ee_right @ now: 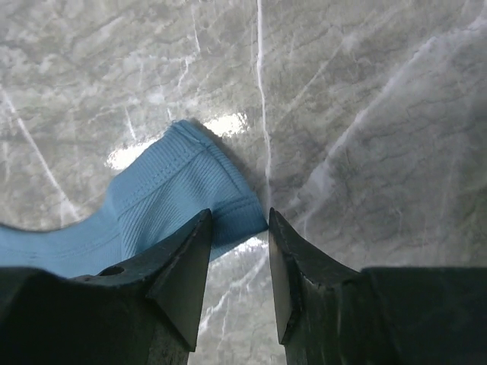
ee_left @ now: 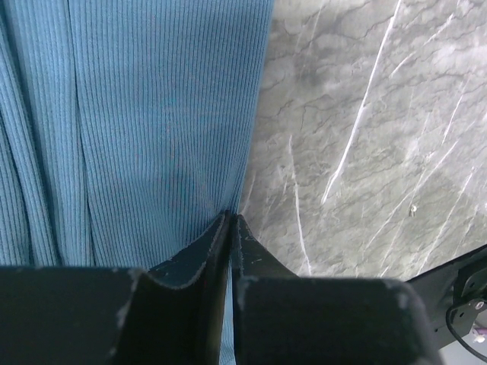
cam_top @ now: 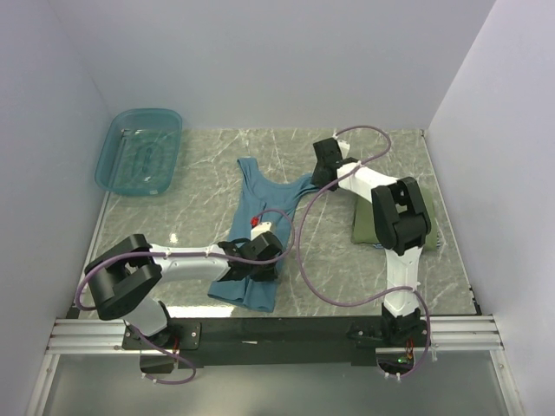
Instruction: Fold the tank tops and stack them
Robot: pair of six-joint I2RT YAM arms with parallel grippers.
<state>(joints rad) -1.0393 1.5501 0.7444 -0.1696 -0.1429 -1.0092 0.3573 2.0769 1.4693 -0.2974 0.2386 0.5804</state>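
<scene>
1 blue top (cam_top: 260,208) spread flat mid-table (cam_top: 208,156), 2 robot grippers on it.
L gripper (ee_left: 230,219) pinched shut on blue top's side edge, near hem. R gripper (ee_right: 240,222) fingers parted, over far strap tip (ee_right: 190,179), not gripping. 1 folded green top (cam_top: 366,229) at R, beneath R arm. 1 teal basin (cam_top: 139,152) far L.

Left arm (cam_top: 186,258) stretched low from its base toward the middle, left gripper (ee_left: 230,217) with jaws pinched together on the teal-blue tank top (ee_left: 152,114) edge, right arm (cam_top: 395,217) bent at the elbow, reaching away, right gripper (ee_right: 240,217) angled down, jaws apart.
</scene>
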